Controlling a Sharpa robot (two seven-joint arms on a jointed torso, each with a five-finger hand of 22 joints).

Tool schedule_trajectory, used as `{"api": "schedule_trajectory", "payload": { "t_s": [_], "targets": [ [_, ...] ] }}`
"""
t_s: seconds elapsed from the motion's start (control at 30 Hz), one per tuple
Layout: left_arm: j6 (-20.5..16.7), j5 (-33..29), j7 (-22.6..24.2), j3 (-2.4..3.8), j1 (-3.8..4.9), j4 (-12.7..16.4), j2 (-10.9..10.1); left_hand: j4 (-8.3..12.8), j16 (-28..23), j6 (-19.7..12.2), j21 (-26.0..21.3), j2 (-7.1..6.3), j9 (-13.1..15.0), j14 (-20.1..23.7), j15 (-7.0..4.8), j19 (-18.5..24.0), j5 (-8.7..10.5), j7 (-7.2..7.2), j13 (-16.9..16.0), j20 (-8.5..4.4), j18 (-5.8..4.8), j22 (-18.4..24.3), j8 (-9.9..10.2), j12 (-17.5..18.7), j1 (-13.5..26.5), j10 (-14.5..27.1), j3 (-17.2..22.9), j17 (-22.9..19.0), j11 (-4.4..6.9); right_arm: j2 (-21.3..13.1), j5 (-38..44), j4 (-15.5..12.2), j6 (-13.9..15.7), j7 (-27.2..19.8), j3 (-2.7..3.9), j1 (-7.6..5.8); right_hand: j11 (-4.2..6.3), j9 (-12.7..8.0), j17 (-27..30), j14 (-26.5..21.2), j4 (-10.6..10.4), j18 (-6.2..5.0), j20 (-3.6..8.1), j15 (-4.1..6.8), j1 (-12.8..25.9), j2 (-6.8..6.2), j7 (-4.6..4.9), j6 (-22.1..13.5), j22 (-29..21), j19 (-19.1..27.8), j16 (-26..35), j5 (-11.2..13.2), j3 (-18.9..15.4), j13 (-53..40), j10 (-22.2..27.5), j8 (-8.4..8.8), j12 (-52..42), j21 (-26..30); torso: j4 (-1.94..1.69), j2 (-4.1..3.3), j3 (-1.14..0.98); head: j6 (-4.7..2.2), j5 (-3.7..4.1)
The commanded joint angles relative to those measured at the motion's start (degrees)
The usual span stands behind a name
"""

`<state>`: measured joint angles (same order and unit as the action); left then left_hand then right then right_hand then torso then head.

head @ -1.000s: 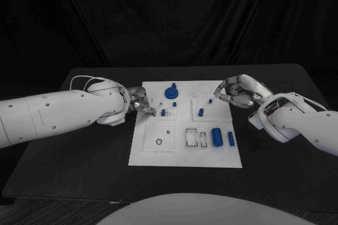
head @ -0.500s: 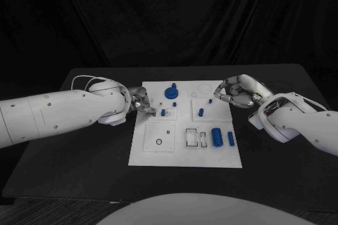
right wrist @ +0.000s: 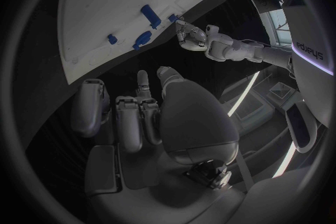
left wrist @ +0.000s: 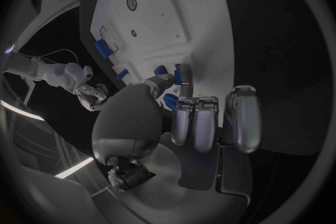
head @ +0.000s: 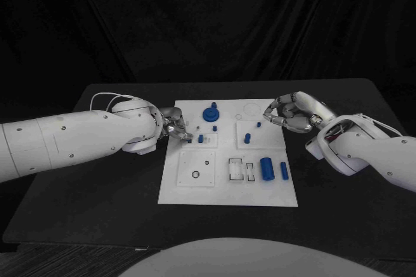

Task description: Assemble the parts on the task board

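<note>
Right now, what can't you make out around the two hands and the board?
- Whether the left hand pinches a small blue part: too small in the head view, fingers cover it in the left wrist view.
- Whether the right hand holds anything: curled fingers hide its palm.
- The board markings: too small.

Task board (head: 227,190): white rectangular plate, lay flat at mid-table, long side running away from the robot. Near half: dark-outlined rectangular recesses, plus two round holes on a raised square. Blue parts: large round knob (head: 211,114) standing near the far edge; fat cylinder (head: 267,168) and thin bar (head: 284,170) (side by side) near the right edge; short pegs (head: 247,137) upright mid-board.
</note>
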<state>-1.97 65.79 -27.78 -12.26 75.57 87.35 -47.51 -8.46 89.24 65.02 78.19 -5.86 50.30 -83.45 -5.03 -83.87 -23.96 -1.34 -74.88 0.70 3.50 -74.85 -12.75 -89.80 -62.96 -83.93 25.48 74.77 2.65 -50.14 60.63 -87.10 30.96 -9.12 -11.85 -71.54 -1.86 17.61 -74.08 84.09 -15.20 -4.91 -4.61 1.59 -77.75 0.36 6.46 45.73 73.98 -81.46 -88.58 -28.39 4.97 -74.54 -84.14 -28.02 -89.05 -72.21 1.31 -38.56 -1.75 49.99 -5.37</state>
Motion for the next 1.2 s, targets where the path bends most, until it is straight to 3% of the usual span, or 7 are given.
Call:
{"api": "schedule_trajectory", "payload": {
  "t_s": [0.03, 1.0, 1.2],
  "targets": [
    [1.02, -0.02, 0.64, 0.04, -0.13, -0.07, 0.16, 0.47, 0.76, 0.67, -0.61, 0.45, 1.48, -6.55, -1.01, -1.24, -0.43, 0.71, -15.12, -0.25, -0.79, -11.55, -0.43, -0.20, 0.64, -6.07, 4.68, 15.23, 0.64, -0.06, 0.06, -0.12, 0.33, 0.75, 0.04, 0.15, -0.22, -0.69, -15.92, 5.91, -0.51, 0.64, -0.04, 0.01, -1.31, -0.53, -0.11, -0.65, 10.38, 0.34, -1.42, -0.56, 1.75, -15.46, -5.86, -1.08, -0.95, 0.73, 0.03, 0.01, -0.01, 0.01, 0.05],
    [2.04, -0.02, 0.55, 0.04, -0.24, -0.90, 0.77, 0.45, 0.76, 0.65, -0.75, 0.60, 1.56, -6.55, -1.01, -1.19, -0.03, 0.73, -15.12, -0.25, -0.76, -11.51, -0.45, -0.20, 0.88, -6.07, 4.45, 15.23, 0.64, -0.04, 0.06, -0.21, 0.22, 1.16, 0.04, 0.16, -0.20, -0.73, -15.92, 5.91, -0.33, 0.61, -0.03, 0.02, -1.73, -0.39, -0.12, -0.70, 10.35, 0.39, -1.42, -0.85, 2.12, -15.46, -5.86, -1.16, -0.95, 0.85, 0.00, -0.01, 0.01, 0.01, -0.10],
    [3.02, -0.02, 0.06, 0.04, -0.27, -1.03, 0.83, 0.50, 0.76, 0.53, -0.79, 0.76, 1.68, -6.55, -1.01, -1.17, 1.15, 0.74, -15.12, -0.24, -0.75, -11.50, -0.42, -0.20, 1.25, -6.07, 3.95, 15.23, 0.64, -0.03, 0.06, -0.21, 0.16, 1.26, 0.04, 0.17, -0.20, -0.76, -15.92, 5.91, -0.05, 0.59, -0.02, 0.03, -2.24, -0.29, -0.11, -0.78, 10.32, 0.42, -1.42, -1.21, 2.53, -15.46, -5.86, -1.25, -0.95, 0.93, 0.00, -0.01, 0.03, 0.01, -0.05]
  ]
}}
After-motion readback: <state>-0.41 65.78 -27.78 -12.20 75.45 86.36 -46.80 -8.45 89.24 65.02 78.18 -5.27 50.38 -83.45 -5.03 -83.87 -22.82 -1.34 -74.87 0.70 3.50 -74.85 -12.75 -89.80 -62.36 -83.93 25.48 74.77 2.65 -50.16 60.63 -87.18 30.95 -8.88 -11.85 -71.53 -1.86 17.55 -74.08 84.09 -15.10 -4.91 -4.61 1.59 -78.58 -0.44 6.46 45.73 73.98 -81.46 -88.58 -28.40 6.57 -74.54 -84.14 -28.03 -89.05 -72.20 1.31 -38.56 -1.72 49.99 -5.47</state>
